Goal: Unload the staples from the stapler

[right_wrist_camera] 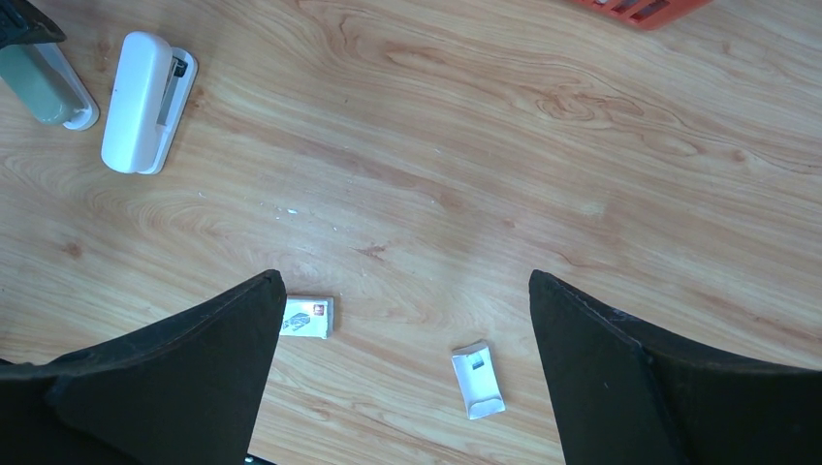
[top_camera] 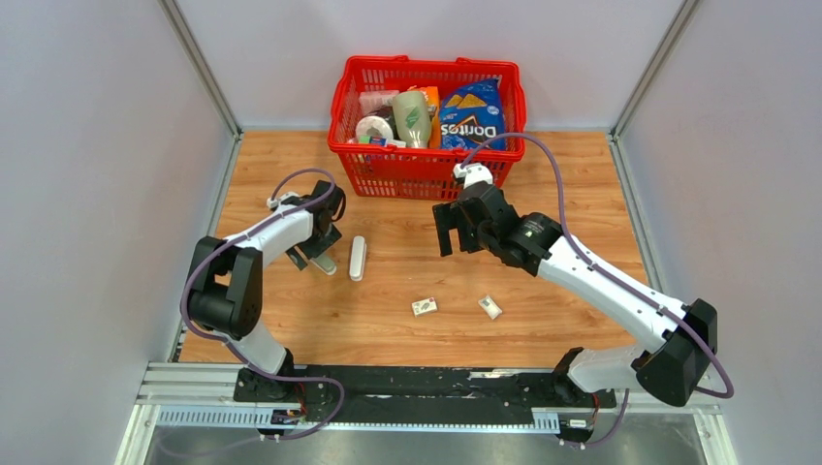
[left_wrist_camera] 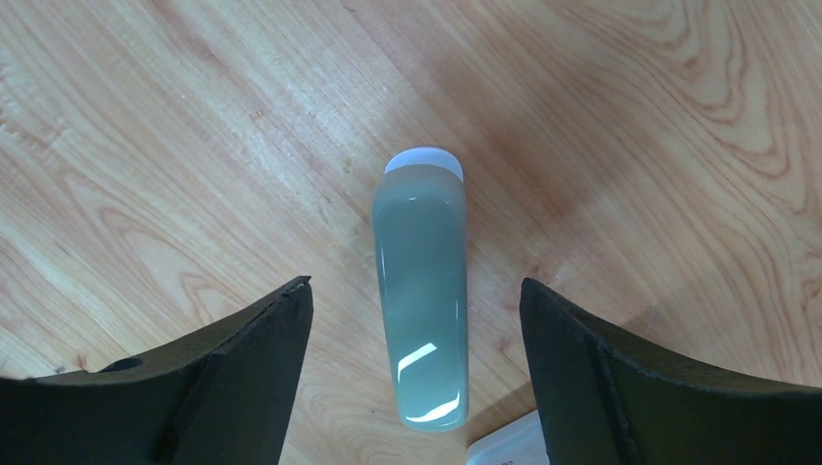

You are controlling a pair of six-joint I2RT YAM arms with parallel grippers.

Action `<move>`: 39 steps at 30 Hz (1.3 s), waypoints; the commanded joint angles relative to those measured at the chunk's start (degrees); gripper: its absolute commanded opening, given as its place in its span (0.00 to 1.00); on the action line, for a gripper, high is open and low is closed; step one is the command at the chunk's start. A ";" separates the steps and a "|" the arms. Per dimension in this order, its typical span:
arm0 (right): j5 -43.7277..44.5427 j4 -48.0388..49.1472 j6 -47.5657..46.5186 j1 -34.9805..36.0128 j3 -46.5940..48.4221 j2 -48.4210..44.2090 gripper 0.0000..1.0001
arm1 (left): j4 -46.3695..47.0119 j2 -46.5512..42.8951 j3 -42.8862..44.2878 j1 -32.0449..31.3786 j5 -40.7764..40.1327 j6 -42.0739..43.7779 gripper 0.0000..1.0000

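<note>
Where the grey stapler (left_wrist_camera: pixel 420 320) lies flat on the wooden table (top_camera: pixel 582 194), the left gripper (left_wrist_camera: pixel 417 289) straddles it — fingers spread wide, neither touching it. A white stapler (right_wrist_camera: pixel 145 102) lies just beside. The right gripper (right_wrist_camera: pixel 402 281) hangs well apart, equally wide, holding nothing — a small box (right_wrist_camera: pixel 308 317) and a second box (right_wrist_camera: pixel 479 380) below it. A red basket (top_camera: pixel 426 174) of groceries stands at the far edge, grey walls around.
</note>
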 commanded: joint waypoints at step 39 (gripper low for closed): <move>0.15 0.82 -0.17 2.48 0.78 1.31 1.00 | 4.26 1.67 -0.44 2.36 -1.64 -1.50 0.14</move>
